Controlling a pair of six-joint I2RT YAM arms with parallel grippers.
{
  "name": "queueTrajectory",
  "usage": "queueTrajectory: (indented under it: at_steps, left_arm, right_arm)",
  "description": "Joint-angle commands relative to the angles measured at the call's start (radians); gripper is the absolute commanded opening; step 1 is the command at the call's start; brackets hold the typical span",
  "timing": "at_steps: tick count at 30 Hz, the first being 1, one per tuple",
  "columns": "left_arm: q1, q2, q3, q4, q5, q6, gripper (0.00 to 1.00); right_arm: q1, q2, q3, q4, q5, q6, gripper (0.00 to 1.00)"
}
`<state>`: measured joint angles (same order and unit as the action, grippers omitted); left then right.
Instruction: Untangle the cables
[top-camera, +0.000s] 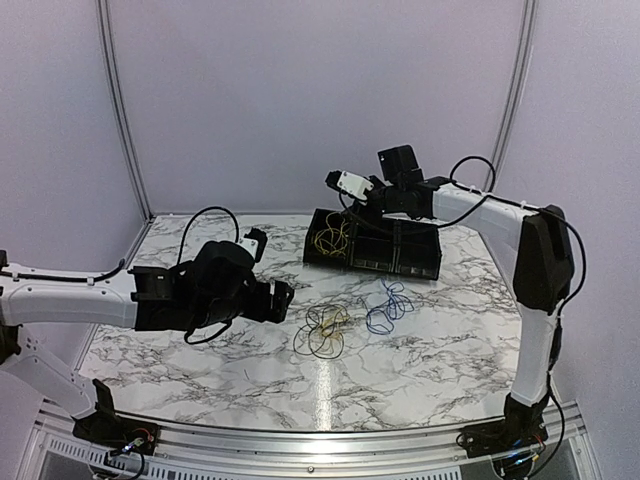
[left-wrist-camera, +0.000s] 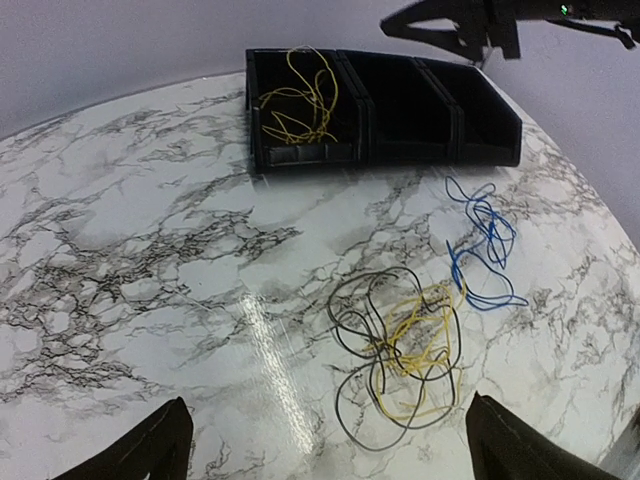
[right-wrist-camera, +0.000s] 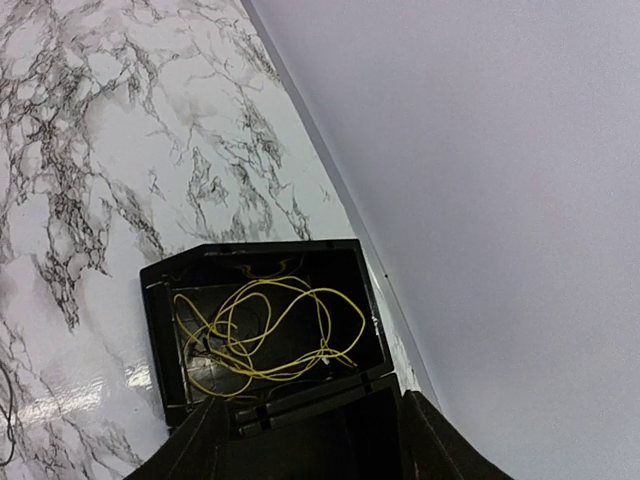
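Observation:
A black cable and a yellow cable lie tangled together (top-camera: 325, 330) (left-wrist-camera: 400, 350) on the marble table, just ahead of my left gripper (top-camera: 283, 300) (left-wrist-camera: 330, 455). That gripper hangs above the table, open wide, with nothing between its fingers. A blue cable (top-camera: 388, 304) (left-wrist-camera: 482, 250) lies apart, to the right of the tangle. Another yellow cable (top-camera: 331, 237) (left-wrist-camera: 297, 100) (right-wrist-camera: 262, 335) sits in the left compartment of the black bin (top-camera: 420, 270) (left-wrist-camera: 400, 152) (right-wrist-camera: 155, 340). My right gripper (top-camera: 350, 200) (right-wrist-camera: 315, 450) hovers over the bin, open and holding nothing.
The bin has three compartments; the middle and right ones look dark with nothing showing in them. A white wall (right-wrist-camera: 500, 150) rises right behind the bin. A metal rail (top-camera: 300, 440) runs along the table's near edge.

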<state>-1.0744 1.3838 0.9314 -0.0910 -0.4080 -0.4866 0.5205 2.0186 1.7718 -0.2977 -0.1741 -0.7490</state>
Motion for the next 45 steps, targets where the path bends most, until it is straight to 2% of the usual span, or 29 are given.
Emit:
queueTrajectory:
  at_steps: [1, 4, 8, 11, 13, 15, 16, 18, 19, 21, 23, 26, 30, 33, 39, 45]
  left_arm:
    - [0.007, 0.07, 0.076, -0.074, -0.199, -0.056, 0.99]
    - [0.016, 0.154, 0.149, -0.179, -0.23, -0.09, 0.99]
    - [0.054, 0.243, 0.219, -0.25, -0.139, -0.087, 0.99]
    - [0.054, 0.231, 0.175, -0.149, -0.104, -0.028, 0.99]
    - [0.055, 0.18, 0.083, 0.0, -0.095, -0.057, 0.99]
    - [0.065, 0.146, 0.005, 0.151, -0.02, -0.052, 0.99]
    - [0.074, 0.145, -0.006, 0.191, 0.074, -0.039, 0.96]
    - [0.092, 0.171, 0.007, 0.205, 0.235, -0.007, 0.83]
    - [0.098, 0.191, 0.022, 0.208, 0.315, 0.01, 0.71]
    - [0.1, 0.244, 0.068, 0.179, 0.414, 0.029, 0.58]
    - [0.1, 0.319, 0.127, 0.132, 0.473, 0.049, 0.5]
    - [0.1, 0.388, 0.198, 0.093, 0.505, 0.085, 0.49]
    - [0.1, 0.476, 0.308, -0.017, 0.535, 0.208, 0.56]
    - [0.1, 0.523, 0.369, -0.065, 0.51, 0.273, 0.58]
    - [0.1, 0.595, 0.448, -0.107, 0.492, 0.35, 0.51]
    - [0.1, 0.603, 0.446, -0.122, 0.506, 0.409, 0.46]
  right_arm:
    - [-0.013, -0.031, -0.062, -0.098, -0.024, -0.032, 0.59]
    - [-0.021, -0.093, -0.063, -0.174, -0.134, -0.005, 0.57]
    - [-0.022, -0.213, -0.132, -0.274, -0.257, -0.006, 0.56]
    - [-0.018, -0.318, -0.272, -0.311, -0.331, -0.011, 0.55]
    - [-0.01, -0.383, -0.365, -0.316, -0.361, -0.02, 0.52]
    - [-0.001, -0.437, -0.449, -0.309, -0.385, -0.025, 0.47]
    - [0.004, -0.458, -0.483, -0.306, -0.393, -0.028, 0.44]
    - [0.01, -0.492, -0.542, -0.292, -0.398, -0.017, 0.4]
    - [0.01, -0.505, -0.571, -0.282, -0.404, -0.009, 0.39]
    - [0.013, -0.525, -0.615, -0.271, -0.421, -0.003, 0.38]
    - [0.016, -0.535, -0.646, -0.259, -0.426, 0.004, 0.38]
    - [0.016, -0.551, -0.669, -0.246, -0.43, 0.027, 0.38]
    - [0.016, -0.568, -0.692, -0.235, -0.416, 0.042, 0.38]
    - [0.015, -0.58, -0.705, -0.231, -0.405, 0.048, 0.38]
    - [0.007, -0.601, -0.721, -0.23, -0.377, 0.046, 0.38]
    - [-0.015, -0.598, -0.714, -0.225, -0.369, 0.048, 0.38]
